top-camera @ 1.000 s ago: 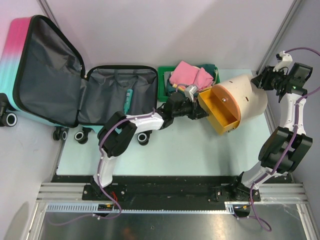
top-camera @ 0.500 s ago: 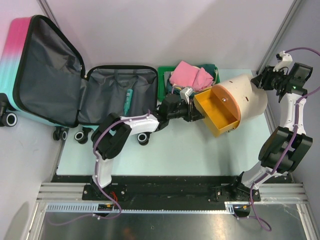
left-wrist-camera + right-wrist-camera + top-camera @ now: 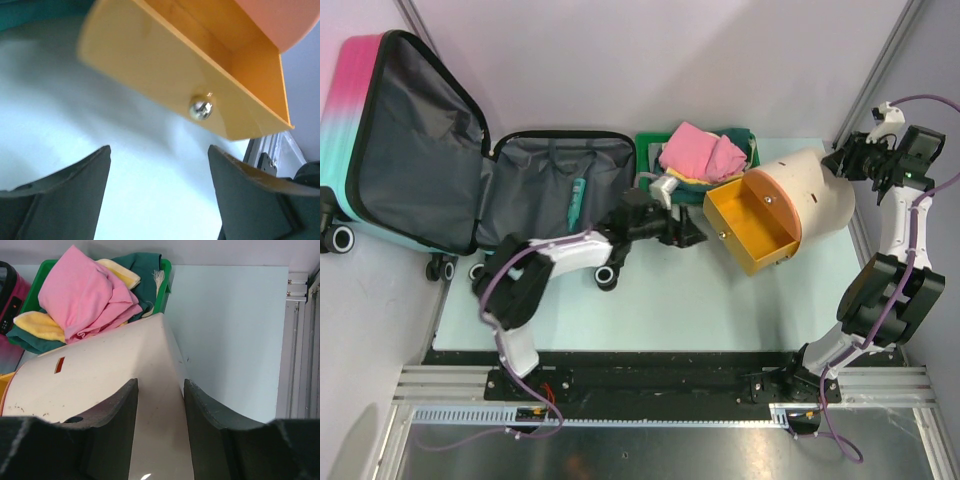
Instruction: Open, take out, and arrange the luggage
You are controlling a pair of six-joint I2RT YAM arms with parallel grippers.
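The luggage (image 3: 380, 120), pink fading to teal, lies open at the left, its lid propped up and its grey-lined half (image 3: 535, 195) flat on the table. A small teal item (image 3: 577, 198) rests on the lining. My left gripper (image 3: 698, 234) hangs open just left of the orange drawer (image 3: 750, 225), which is pulled out of the white-and-orange cylinder (image 3: 815, 190). In the left wrist view the drawer's metal knob (image 3: 201, 107) sits beyond the spread jaws (image 3: 159, 165), untouched. My right gripper (image 3: 160, 405) is partly open around the cylinder's (image 3: 100, 380) back rim.
A green tray (image 3: 645, 160) behind the drawer holds pink (image 3: 80, 290), yellow and dark green cloths. The luggage wheels (image 3: 605, 276) stand beside my left arm. A metal frame post (image 3: 295, 340) borders the table on the right.
My left gripper has let go of the drawer knob, opened wide and drawn back to the left. The drawer has come a little further out. The right arm has not moved.
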